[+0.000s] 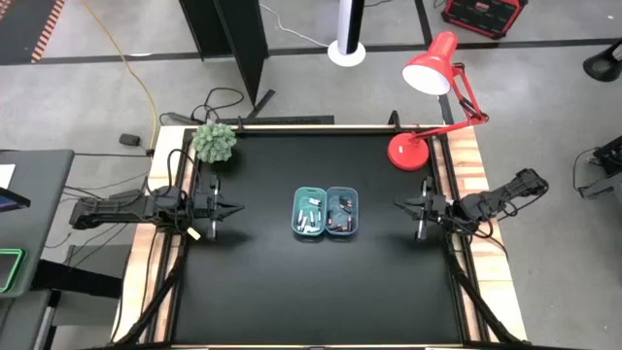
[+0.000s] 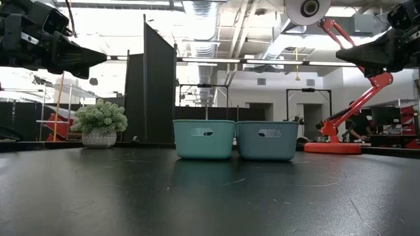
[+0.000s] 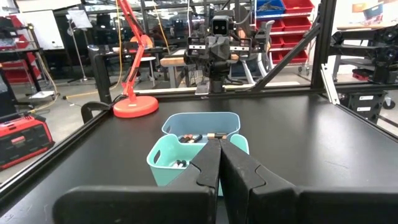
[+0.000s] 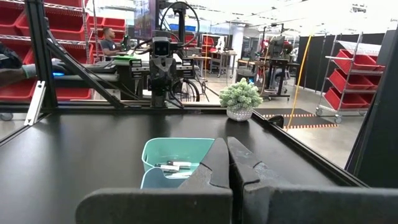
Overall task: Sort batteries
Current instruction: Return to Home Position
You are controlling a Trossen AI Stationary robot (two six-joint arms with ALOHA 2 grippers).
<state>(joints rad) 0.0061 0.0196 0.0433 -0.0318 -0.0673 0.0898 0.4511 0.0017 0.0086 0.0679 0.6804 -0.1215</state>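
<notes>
High view is showing the black table [image 1: 262, 292] with two small bins sitting at its middle, touching side by side: the teal bin [image 1: 295, 214] toward the left arm and the blue bin [image 1: 357, 212] toward the right arm; the white batteries [image 1: 309, 220] are lying in the teal bin, and the dark batteries [image 1: 340, 218] are lying in the blue bin; none are lying loose on the table.

The left gripper [image 1: 239, 206] is hovering over the table's left side, well apart from the bins and pointing toward them; in the left wrist view its fingers [image 3: 208, 163] are pressing together along a thin seam, gripping nothing.

The right gripper [image 1: 396, 203] is hovering over the table's right side, facing the left one across the bins; in the right wrist view its fingers [image 4: 214, 163] are likewise meeting, carrying nothing.

Low view is showing both arms hanging high above the tabletop, with the two bins standing upright between them.

A small potted plant [image 1: 215, 142] is sitting near the far left corner; a red desk lamp [image 1: 432, 66] is standing at the far right corner.
</notes>
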